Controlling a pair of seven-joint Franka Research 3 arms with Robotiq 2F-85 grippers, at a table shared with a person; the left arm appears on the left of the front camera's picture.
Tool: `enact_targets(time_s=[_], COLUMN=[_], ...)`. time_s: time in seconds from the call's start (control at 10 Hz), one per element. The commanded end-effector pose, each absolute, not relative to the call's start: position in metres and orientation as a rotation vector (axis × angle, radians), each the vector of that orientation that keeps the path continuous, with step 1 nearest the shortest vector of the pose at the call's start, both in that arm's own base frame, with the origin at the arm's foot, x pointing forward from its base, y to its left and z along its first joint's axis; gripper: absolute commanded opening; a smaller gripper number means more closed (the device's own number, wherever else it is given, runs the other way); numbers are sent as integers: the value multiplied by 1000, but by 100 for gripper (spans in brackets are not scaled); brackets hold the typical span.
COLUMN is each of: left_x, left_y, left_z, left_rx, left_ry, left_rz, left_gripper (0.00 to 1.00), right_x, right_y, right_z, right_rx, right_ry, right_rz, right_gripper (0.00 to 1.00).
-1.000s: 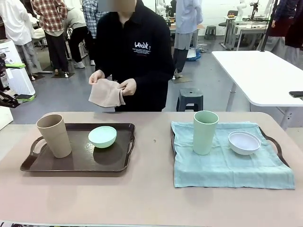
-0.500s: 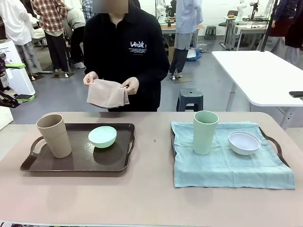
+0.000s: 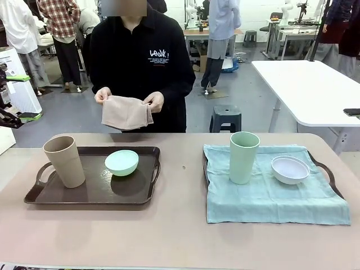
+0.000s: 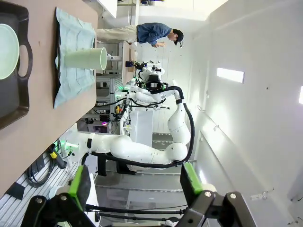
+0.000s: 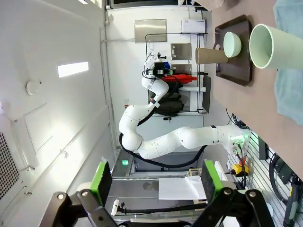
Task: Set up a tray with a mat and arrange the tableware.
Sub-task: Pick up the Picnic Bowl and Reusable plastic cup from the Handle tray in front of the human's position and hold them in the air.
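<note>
Here, the tall tan cup (image 3: 64, 161) stands upright, seemingly empty.

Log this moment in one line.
left tray: tan cup, mint bowl, no mat | right tray: teal mat, green cup, white bowl | person: holding beige cloth | jaws: open

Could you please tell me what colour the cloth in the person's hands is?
The cloth is pinkish beige, seen best in the front view.
</note>
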State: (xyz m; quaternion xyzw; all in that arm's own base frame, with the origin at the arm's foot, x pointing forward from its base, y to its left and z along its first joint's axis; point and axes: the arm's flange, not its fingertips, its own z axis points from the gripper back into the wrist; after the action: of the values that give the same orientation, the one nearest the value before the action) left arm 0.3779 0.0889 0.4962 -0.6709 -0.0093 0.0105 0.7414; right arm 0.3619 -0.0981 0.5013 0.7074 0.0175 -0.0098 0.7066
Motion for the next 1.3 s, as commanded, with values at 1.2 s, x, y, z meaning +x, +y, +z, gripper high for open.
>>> enact_targets(time_s=[1.2], left_x=[346], left_y=[112], left_z=[578], left_rx=[-754], left_ry=[-536], left_rz=[-46], left_gripper=[100], right_x=[380], right_y=[40], right_z=[622], right_rx=[922], right_ry=[-268], right_rz=[415], right_gripper=[100])
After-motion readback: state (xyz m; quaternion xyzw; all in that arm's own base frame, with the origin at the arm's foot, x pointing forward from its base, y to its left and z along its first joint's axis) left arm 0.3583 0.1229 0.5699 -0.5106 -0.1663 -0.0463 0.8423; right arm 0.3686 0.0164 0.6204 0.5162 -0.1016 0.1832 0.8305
